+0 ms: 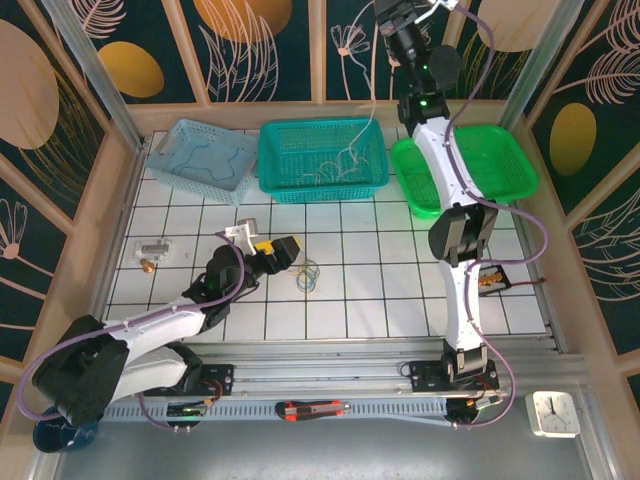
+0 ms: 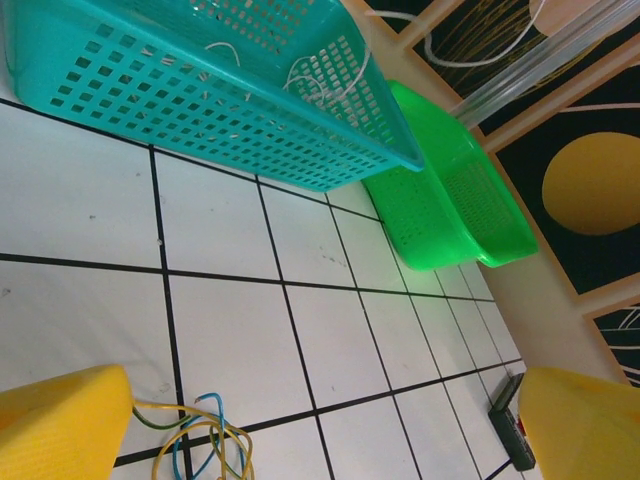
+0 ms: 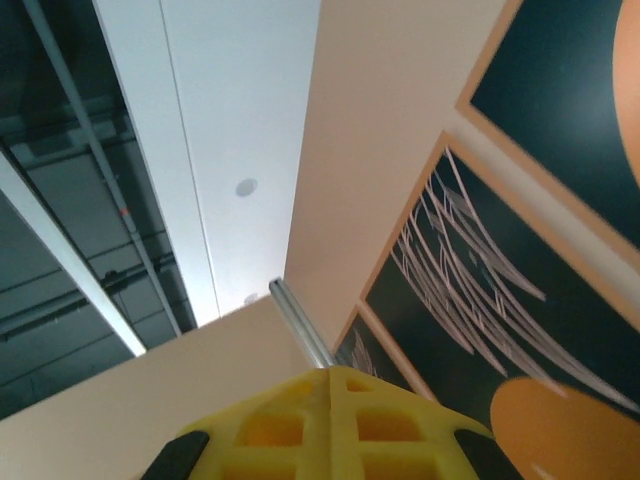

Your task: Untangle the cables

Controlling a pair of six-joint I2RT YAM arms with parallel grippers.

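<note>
A small tangle of blue and yellow cables (image 1: 308, 276) lies on the white tiled table. In the left wrist view the cables (image 2: 195, 445) sit low at the left, close to my left yellow finger (image 2: 60, 420). My left gripper (image 1: 288, 254) (image 2: 320, 440) hovers just left of the tangle, open, with nothing between its fingers. My right gripper (image 1: 390, 12) (image 3: 330, 385) is raised high above the back baskets with its yellow pads pressed together. A thin whitish cable (image 1: 372, 100) hangs from it down into the teal basket (image 1: 285, 185), which holds more whitish wires (image 1: 340, 160).
A light-blue basket (image 1: 205, 158) stands at the back left and a green basket (image 1: 465, 170) at the back right. A small metal part (image 1: 152, 248) lies on the left. A black device (image 1: 490, 280) (image 2: 510, 430) lies on the right. Wooden walls ring the table.
</note>
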